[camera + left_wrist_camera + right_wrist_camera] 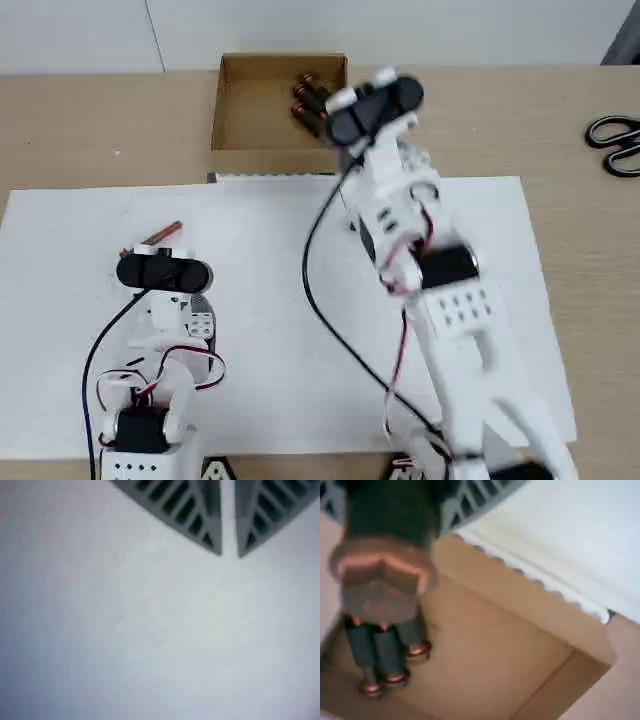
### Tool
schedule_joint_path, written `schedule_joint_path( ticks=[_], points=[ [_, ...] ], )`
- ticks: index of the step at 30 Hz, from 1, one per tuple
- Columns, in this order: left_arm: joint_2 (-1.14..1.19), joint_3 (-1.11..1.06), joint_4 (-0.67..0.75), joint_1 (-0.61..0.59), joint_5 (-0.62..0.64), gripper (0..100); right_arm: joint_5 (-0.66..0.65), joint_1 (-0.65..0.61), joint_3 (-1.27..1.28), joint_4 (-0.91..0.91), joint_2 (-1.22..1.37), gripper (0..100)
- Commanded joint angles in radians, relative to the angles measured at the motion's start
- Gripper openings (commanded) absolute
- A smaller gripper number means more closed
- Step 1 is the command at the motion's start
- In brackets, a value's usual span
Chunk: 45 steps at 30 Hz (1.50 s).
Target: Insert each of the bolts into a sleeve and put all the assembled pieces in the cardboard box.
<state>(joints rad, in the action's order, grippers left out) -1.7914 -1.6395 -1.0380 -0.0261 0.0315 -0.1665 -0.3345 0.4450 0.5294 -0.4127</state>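
Clamping an assembled piece (pixel 382 580) in the right gripper (pixel 395 500), squeezing across the dark sleeve, with the copper-coloured bolt head turned toward the wrist camera. Hanging over the cardboard box (pixel 250 115), at the upper middle of the high view on the worktop (pixel 100 120). Lying side by side inside the box, against its right-hand side: three finished pieces (pixel 387 655). Lying loose on the white sheet (pixel 260 300), left of centre in the high view and just above the left arm: one more bolt (pixel 163 234), too small for telling whether sleeved. Hovering low over bare sheet with the left gripper (pixel 230 554), pinched almost together and carrying nothing. Judging the piece as small, rigid and weighty for its size, smooth and round, so probably rolling once let go and slipping if pinched near an end. Seeming best taken across the middle of the sleeve, keeping the bolt from sliding out while lowering close to the box floor before letting go.
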Motion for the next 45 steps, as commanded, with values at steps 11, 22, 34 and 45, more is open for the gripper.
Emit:
schedule_joint_path(
  ticks=[11,22,34,45],
  points=[
    [-0.011,0.005,0.023,0.0,-0.003,1,-0.084,0.004,-1.062,-0.041,0.969,0.4],
    [-0.011,0.005,0.023,0.0,-0.003,1,-0.482,-0.087,-1.479,0.044,1.371,0.9],
    [-0.011,0.005,0.023,-0.002,-0.003,1,-0.483,-0.101,-1.551,0.142,1.414,16.2],
    [-0.011,0.005,0.023,-0.002,-0.003,1,-0.48,-0.101,-1.815,0.375,1.414,8.7]
  ],
)
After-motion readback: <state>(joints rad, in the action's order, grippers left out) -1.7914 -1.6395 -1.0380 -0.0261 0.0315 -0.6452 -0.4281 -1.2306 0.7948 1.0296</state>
